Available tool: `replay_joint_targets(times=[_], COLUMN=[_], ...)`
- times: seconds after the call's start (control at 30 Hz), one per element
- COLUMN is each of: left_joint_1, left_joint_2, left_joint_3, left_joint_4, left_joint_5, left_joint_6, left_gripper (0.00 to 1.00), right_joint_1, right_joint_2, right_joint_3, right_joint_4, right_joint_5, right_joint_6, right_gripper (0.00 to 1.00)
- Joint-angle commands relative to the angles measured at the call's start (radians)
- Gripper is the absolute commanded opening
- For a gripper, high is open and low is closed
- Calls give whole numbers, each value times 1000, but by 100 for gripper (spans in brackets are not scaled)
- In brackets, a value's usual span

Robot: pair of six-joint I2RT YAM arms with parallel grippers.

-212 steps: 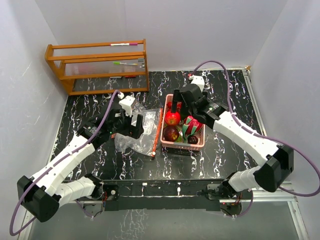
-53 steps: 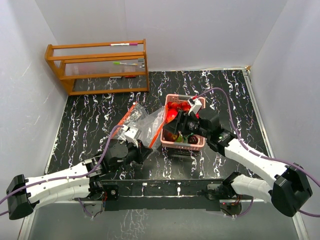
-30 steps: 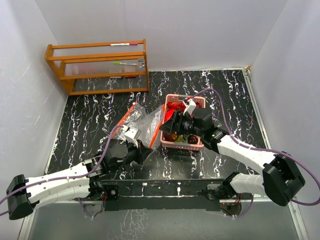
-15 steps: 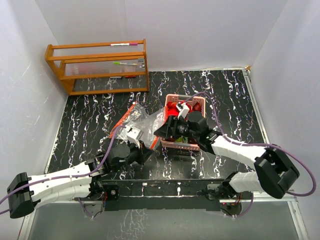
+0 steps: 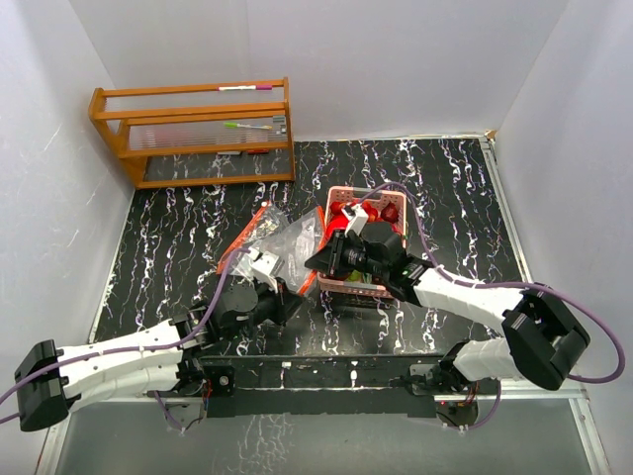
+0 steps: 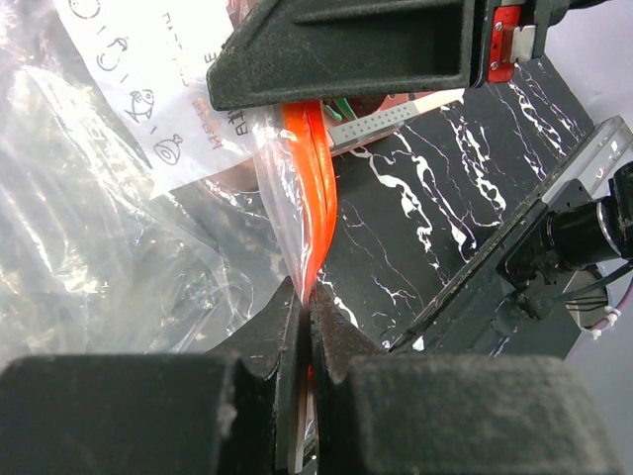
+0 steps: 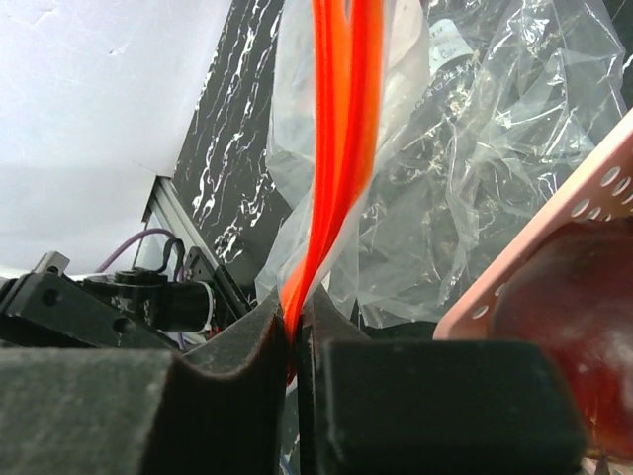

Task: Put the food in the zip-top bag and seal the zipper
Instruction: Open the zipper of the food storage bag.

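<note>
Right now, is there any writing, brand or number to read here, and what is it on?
White label on the zip-top bag: dark print and small symbols, too skewed and creased to read.
Pens on the wooden rack: any marking too small to read.
No legible text anywhere else.

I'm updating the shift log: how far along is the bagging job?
Done: nothing is bagged; no fruit shows through the clear zip-top bag. In hand: the left gripper and right gripper are both shut on the bag's orange zipper strip, apparently to open its mouth. Left: move the fruit, which sits in the pink basket, into the bag, then seal the zipper.
</note>
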Motion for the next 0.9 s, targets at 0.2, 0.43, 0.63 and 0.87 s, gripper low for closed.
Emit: replay_joint_targets(times=[0.2, 0.43, 0.63, 0.87], left_joint_1=[-3, -3, -3, -3], left_joint_2=[29, 120, 184, 166], left_joint_3=[52, 114, 124, 77], left_joint_4=[-10, 41, 101, 106], left_joint_5=[-11, -35, -37, -62], left_joint_6=[129, 212, 218, 182], left_gripper=[88, 97, 68, 0], right_joint_1=[25, 53, 65, 66], right_joint_2=[1, -40, -70, -100], right_joint_3=[96, 92, 91, 95], right_joint_4=[-3, -45, -75, -122], right_joint_5=[-19, 11, 30, 42], right_joint_6=[-54, -58, -54, -61], right_gripper=[8, 8, 8, 8])
